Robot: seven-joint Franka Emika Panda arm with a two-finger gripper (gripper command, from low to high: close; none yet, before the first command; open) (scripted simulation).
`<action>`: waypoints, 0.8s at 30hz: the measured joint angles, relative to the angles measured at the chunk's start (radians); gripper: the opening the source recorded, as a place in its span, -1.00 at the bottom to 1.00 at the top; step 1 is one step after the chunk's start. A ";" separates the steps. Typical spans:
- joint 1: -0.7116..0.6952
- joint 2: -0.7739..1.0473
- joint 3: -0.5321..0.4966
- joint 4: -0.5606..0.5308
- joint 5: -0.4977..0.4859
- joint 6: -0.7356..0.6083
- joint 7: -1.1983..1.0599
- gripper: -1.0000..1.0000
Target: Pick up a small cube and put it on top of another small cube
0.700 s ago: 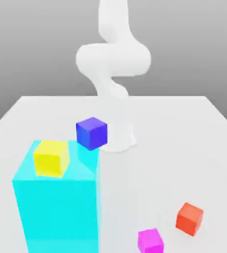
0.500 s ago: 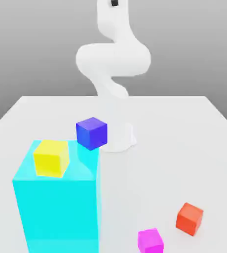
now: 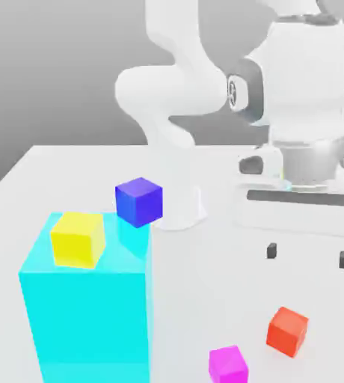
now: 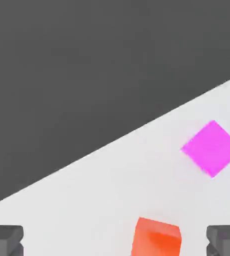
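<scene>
The small red-orange cube [image 3: 288, 331] rests on the white table near the front, at the exterior view's right. In the hand view the same red-orange cube [image 4: 155, 238] lies between my two dark fingertips. My gripper [image 3: 306, 255] hangs well above it, open, with nothing between its fingers [image 3: 271, 250]. A magenta cube [image 3: 228, 365] sits on the table just beside the red-orange one, toward the exterior view's left; the magenta cube [image 4: 212, 148] also appears in the hand view.
A tall cyan block [image 3: 85, 314] stands at the exterior view's left with a yellow cube [image 3: 78, 239] on top. A blue cube [image 3: 139, 201] sits at its far corner. The arm's white base [image 3: 179, 206] rises behind.
The hand and its gripper have swung down into the exterior view at the right, above the red-orange cube. No cube has moved.
</scene>
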State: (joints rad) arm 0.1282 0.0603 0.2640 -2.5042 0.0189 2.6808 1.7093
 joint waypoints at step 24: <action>0.066 0.072 -0.076 -0.035 -0.037 -0.012 0.105 -1.00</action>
State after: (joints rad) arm 0.1938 0.1320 0.1879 -2.5389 -0.0180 2.6692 1.8146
